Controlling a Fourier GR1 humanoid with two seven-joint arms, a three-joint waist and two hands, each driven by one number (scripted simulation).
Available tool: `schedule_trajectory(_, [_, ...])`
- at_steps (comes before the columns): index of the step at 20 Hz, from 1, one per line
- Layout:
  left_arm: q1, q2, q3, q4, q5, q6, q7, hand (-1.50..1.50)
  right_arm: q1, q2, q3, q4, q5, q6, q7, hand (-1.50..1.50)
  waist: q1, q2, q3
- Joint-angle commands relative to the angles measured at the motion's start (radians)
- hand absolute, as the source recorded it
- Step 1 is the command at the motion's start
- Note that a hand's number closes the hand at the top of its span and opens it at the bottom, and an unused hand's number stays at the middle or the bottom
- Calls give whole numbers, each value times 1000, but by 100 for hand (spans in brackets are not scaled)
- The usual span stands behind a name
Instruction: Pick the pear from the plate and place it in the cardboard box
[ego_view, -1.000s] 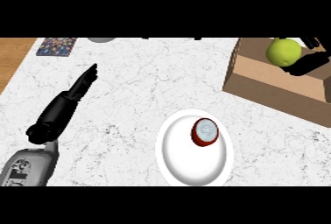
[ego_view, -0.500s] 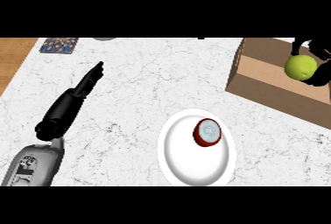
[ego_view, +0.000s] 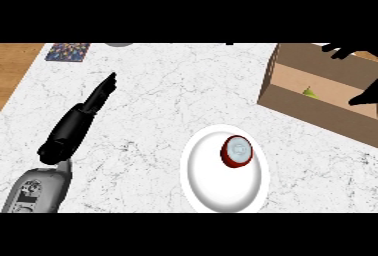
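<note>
Head view: a white marbled counter (ego_view: 170, 95) with a wooden strip at its left edge carries a white plate (ego_view: 214, 182) and the cardboard box (ego_view: 295, 97), where only the pear's (ego_view: 309, 92) green tip shows inside. The right hand (ego_view: 347, 50) spreads released over the box; the left hand (ego_view: 100, 95) lies straight on the marble.

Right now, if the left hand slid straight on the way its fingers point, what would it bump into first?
Probably nothing close: the left hand points up and slightly right over bare marble counter. The first thing roughly on that line is a grey object at the counter's far edge, though depth is hard to judge.
</note>
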Motion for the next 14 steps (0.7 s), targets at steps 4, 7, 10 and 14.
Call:
schedule_trajectory(4, [-24, 19, 21, 13, 6, -10, 13, 0, -47, 74, -333, 140, -358, 170, -50, -150, -17, 1, 3])
schedule_trajectory(7, [-17, 11, 23, 15, 20, -16, 10, 0, -81, 46, -433, 233, -457, 241, 54, -150, -4, 6, 1])
schedule_trajectory(10, [-44, -14, 6, 20, 19, -13, 13, 0, -116, 24, -489, 305, -503, 219, 167, -150, 6, 13, 1])
schedule_trajectory(14, [-31, 10, 13, 30, 6, -24, -26, 0, -88, -55, -543, 324, -549, 213, 157, -150, 17, 20, 2])
